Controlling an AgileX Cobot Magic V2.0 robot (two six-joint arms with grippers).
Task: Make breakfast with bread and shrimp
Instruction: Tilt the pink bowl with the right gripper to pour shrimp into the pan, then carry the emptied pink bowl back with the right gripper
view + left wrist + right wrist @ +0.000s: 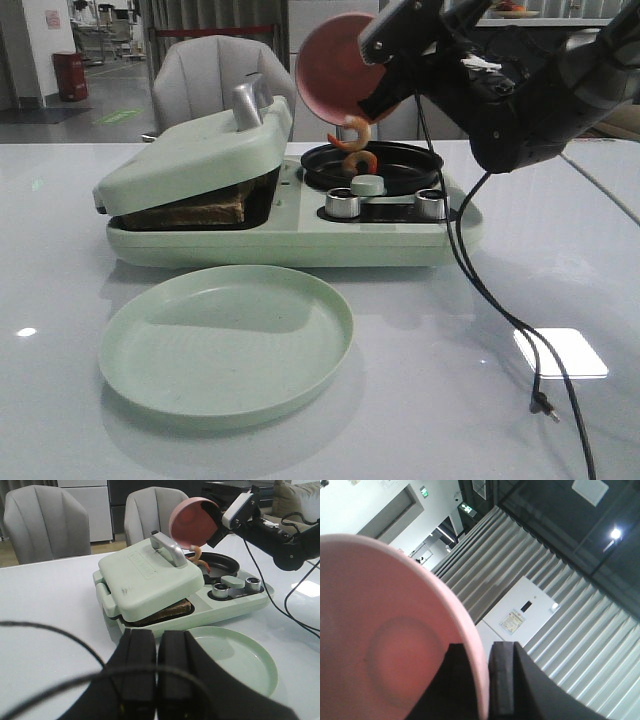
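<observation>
The bread [195,212] lies in the pale green sandwich press, its brown crust showing under the half-lowered lid [190,160]; the left wrist view shows the bread [170,611] too. My right gripper [385,95] is shut on the rim of a pink plate [335,68], tipped steeply above the black pan [400,165]. One shrimp [357,128] hangs at the plate's lower edge and another shrimp [362,162] is at the pan. The right gripper [482,650] pinches the plate's rim [470,630]. My left gripper [156,640] is shut and empty, held back from the press.
A light green empty plate [225,340] sits in front of the breakfast machine [290,240], which has two metal knobs [343,203]. A black cable [500,310] trails from the right arm across the table. Grey chairs [215,75] stand behind.
</observation>
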